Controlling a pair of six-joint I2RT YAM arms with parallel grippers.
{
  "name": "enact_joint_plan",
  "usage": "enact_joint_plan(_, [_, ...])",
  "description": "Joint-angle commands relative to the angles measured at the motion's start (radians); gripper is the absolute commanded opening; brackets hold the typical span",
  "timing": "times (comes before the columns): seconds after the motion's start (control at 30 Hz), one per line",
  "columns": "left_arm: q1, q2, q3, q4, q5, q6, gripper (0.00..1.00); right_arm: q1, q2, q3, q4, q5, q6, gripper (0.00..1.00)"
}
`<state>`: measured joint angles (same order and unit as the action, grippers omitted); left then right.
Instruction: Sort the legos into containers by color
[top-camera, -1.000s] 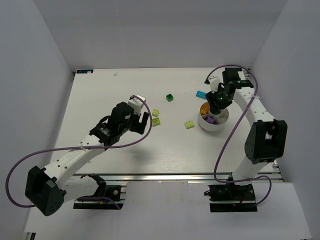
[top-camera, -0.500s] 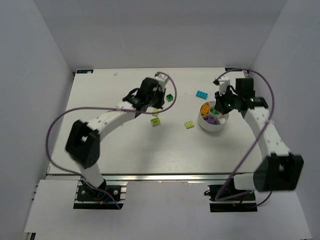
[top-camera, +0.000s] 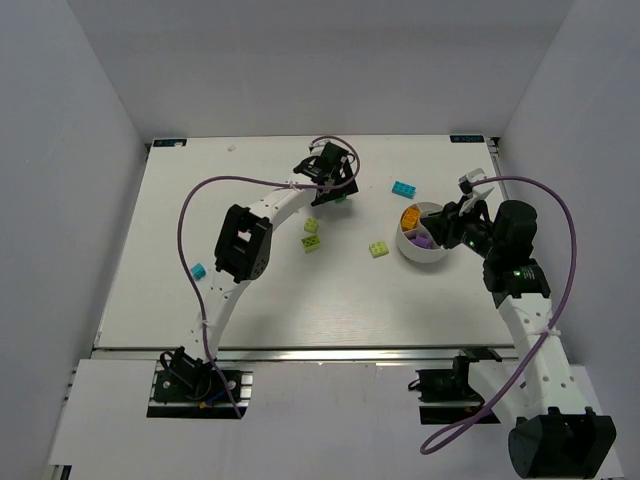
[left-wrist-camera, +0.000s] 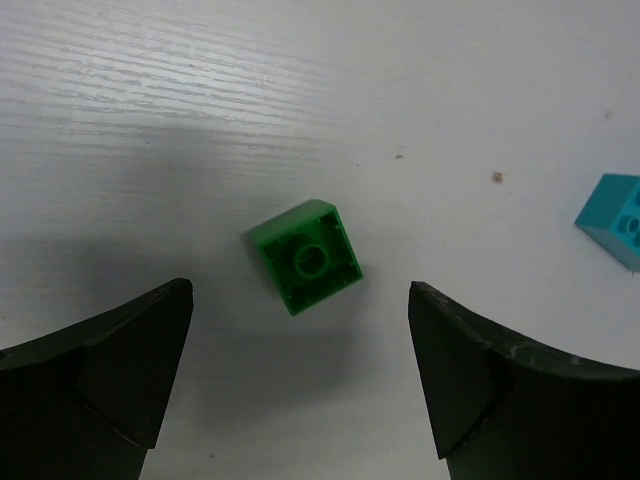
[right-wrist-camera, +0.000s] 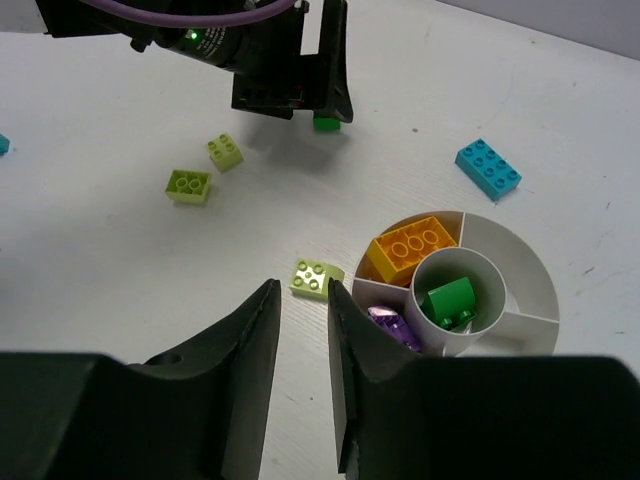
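The right gripper (right-wrist-camera: 302, 298) has shifted over the right side of the divided white bowl (right-wrist-camera: 541, 283), fingers (right-wrist-camera: 245, 370) narrowly parted and empty, while farther back the left gripper (left-wrist-camera: 300, 288) now straddles, wide open, the green brick (left-wrist-camera: 308, 257) near the far edge of the tabletop (left-wrist-camera: 150, 100).

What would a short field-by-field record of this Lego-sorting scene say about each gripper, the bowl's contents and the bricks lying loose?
left gripper: open, straddling a dark green brick without touching it
right gripper: jaws narrowly parted, holding nothing, beside the bowl
divided white bowl: orange brick in one wedge, purple brick in the next, green brick in the centre cup
loose outside bowl: lime bricks; long cyan brick; small cyan brick
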<state>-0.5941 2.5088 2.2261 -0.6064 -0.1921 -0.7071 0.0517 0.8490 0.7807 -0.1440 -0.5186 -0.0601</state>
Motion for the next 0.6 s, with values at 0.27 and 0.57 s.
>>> enact_joint_plan(0.27, [-0.003,0.031,0.053,0.020,-0.075,-0.158,0.96,-0.006,-0.034,-0.023,0.063,-0.020,0.052,0.31])
enact_joint_plan(0.57, [-0.003,0.074,0.069,0.034,-0.038,-0.192,0.74,0.011,-0.047,-0.018,0.058,0.006,0.052,0.30])
